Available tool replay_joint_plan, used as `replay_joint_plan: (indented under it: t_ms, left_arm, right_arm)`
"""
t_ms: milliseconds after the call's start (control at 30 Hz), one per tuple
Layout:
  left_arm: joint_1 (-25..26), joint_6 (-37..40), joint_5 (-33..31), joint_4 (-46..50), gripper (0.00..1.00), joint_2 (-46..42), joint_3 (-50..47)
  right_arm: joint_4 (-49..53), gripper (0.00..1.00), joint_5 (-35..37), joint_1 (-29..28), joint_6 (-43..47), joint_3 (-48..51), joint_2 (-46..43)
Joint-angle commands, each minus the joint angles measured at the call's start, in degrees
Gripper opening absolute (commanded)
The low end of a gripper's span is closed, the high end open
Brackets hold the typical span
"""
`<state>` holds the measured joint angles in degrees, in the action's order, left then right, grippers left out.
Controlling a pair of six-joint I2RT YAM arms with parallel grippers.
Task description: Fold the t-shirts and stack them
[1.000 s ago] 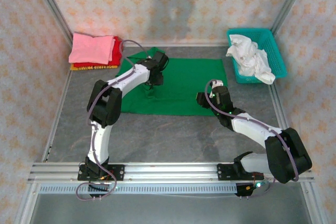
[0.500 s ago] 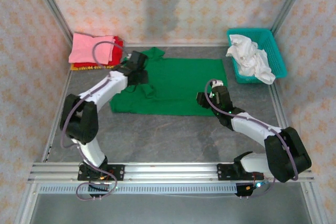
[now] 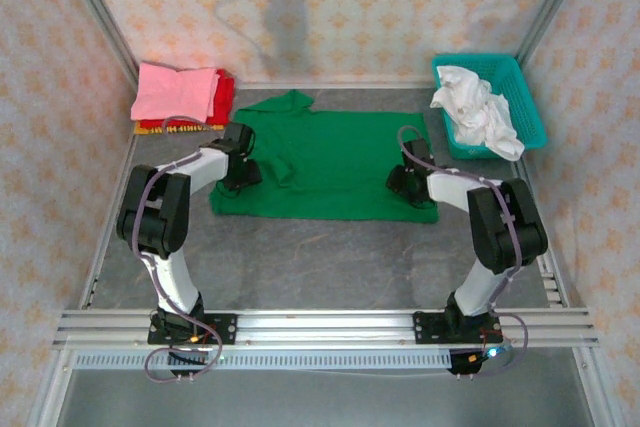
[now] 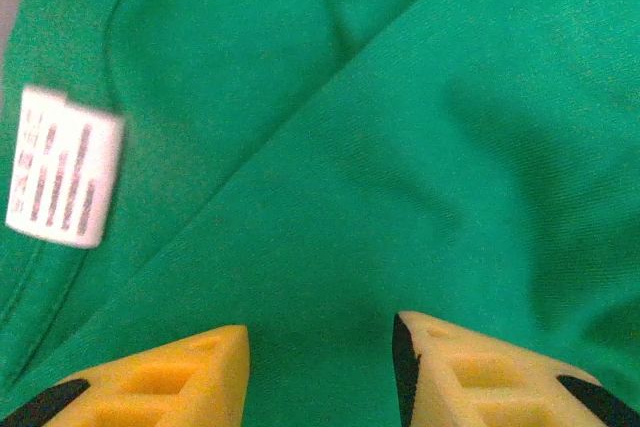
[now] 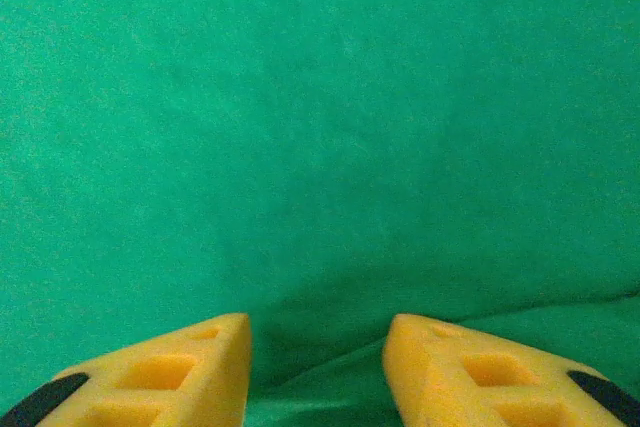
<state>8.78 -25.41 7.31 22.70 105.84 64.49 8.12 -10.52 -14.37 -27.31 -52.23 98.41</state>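
Bases of both arms sat bolted to the aluminium rail [image 3: 320, 325] at the near edge. Beyond it, mid-table on the grey stone-patterned tabletop [image 3: 300, 257], the large bright green cotton t-shirt [image 3: 335, 162] lay spread flat. Left gripper [image 3: 243, 169] was low on the shirt's left edge, its yellow fingers [image 4: 170, 372] parted over the cloth, with a white printed care label [image 4: 62, 165] just beyond. Right gripper [image 3: 403, 185] was low on the shirt's right edge, fingers [image 5: 470, 367] likewise spread apart, green fabric between them. Far left corner: folded pink t-shirt [image 3: 175, 90] on top of a red t-shirt [image 3: 223, 97], with a yellow-orange t-shirt [image 3: 180, 128] at the bottom. Far right: teal plastic basket [image 3: 530, 112] holding crumpled white cloth [image 3: 475, 112].
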Motion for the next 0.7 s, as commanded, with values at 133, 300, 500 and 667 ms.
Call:
replay_joint_plan:
  t_ms: [133, 300, 500, 667]
  left_arm:
    - [-3.43, -4.85, -1.97, -1.93, 0.43, -3.77, -8.32]
    - [-4.22, -7.45, -2.24, -1.97, 0.42, -10.31, -15.35]
    - [-3.63, -5.53, 2.10, -1.81, 0.44, -17.31, -21.29]
    - [-3.21, -1.78, 4.51, 0.22, 0.44, -20.89, -16.99]
  right_arm:
    - [7.73, 0.47, 0.74, 1.25, -5.96, -1.29, 4.08]
    - [7.97, 0.47, 1.33, 1.55, -11.46, 4.47, -1.75]
    - [7.41, 0.47, 0.09, 0.68, -14.37, 12.41, -11.22]
    - [12.44, 0.48, 6.19, -3.33, -9.52, 7.22, -16.75]
